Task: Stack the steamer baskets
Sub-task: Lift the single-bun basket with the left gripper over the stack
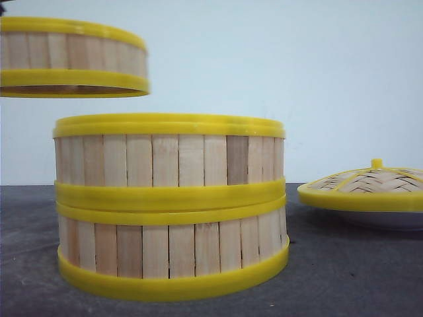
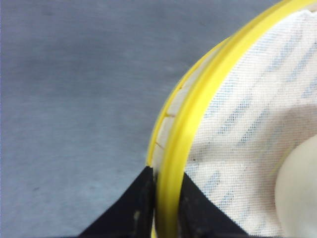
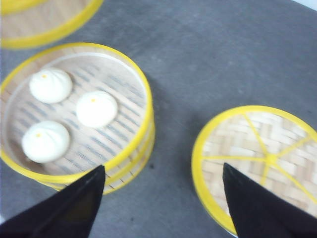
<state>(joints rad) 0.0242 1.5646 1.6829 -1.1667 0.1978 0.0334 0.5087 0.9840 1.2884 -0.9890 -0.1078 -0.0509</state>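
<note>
Gripping third steamer basket (image 1: 71,58) by its rim, left end effector (image 2: 166,198) clamped, basket aloft left of two-basket stack (image 1: 170,206) on tabletop (image 1: 344,271). Right end effector (image 3: 163,201) spread wide, empty. Lid (image 1: 367,188) right.

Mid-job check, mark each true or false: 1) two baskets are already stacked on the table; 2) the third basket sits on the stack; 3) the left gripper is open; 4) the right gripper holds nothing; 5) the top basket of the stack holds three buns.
1) True: the stack is two baskets high.
2) False: the third basket hangs in the air, up and to the left of the stack.
3) False: the left gripper is shut on the third basket's rim.
4) True: the right gripper is open, over the table between stack and lid.
5) True: three buns lie inside.
</note>
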